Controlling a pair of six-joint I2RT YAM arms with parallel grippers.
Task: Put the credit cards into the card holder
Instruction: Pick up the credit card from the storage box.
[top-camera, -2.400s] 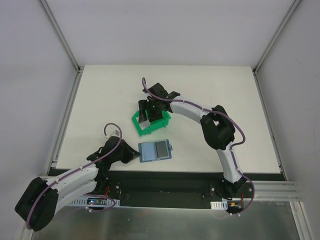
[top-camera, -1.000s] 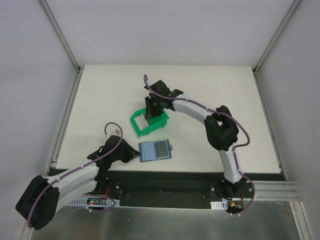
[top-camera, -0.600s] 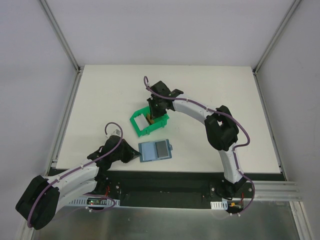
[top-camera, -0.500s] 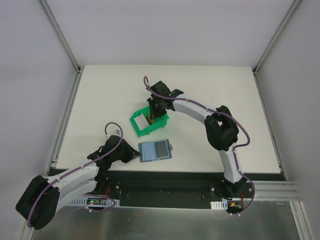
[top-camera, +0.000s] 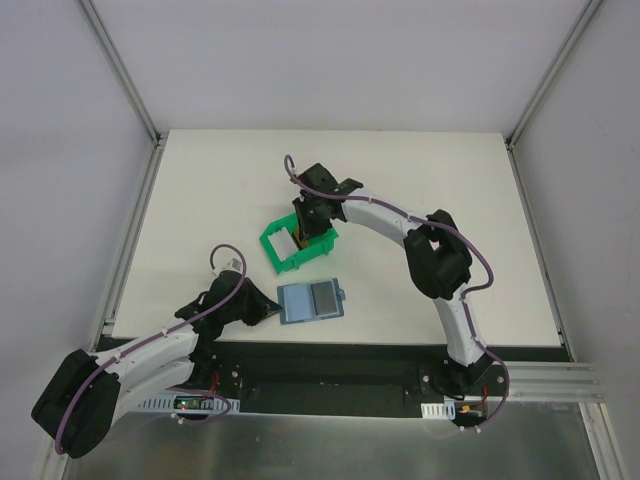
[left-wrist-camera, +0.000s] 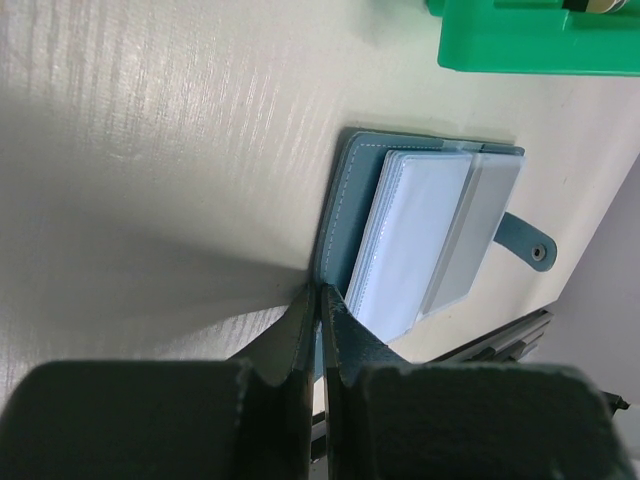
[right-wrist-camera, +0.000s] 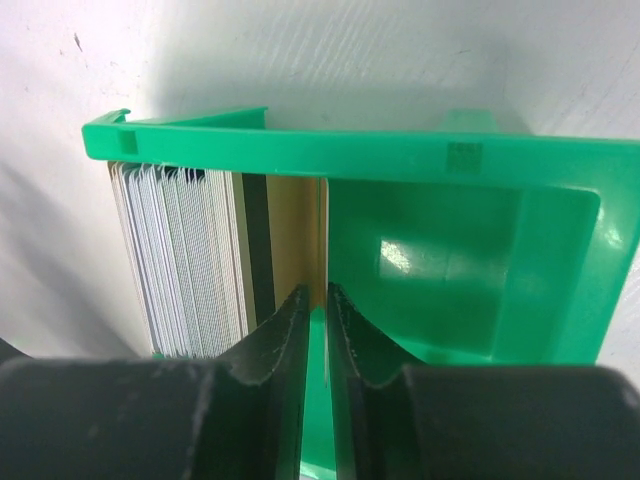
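Glossy green plastic bin (right-wrist-camera: 400, 160), matt stitched card holder (left-wrist-camera: 345, 220), faintly grained table (left-wrist-camera: 150, 150).

**Bright light, soft wrist views**

Diffuse overhead light washes the white table (top-camera: 420, 200) evenly. In the left wrist view a broad grey shadow lies left of the blurred fingers (left-wrist-camera: 298, 332). In the right, a glare spot gleams on the green bin (right-wrist-camera: 395, 255), right of the defocused fingertips (right-wrist-camera: 282, 340).

The bin (right-wrist-camera: 350, 150) is bright green. The credit cards (right-wrist-camera: 200, 260) run pale grey-white with fine lines, then one dark, then one tan-gold. The card holder (left-wrist-camera: 345, 215) is teal-blue outside with pale stitching and lighter blue inside, and the table (top-camera: 420, 180) is cream.
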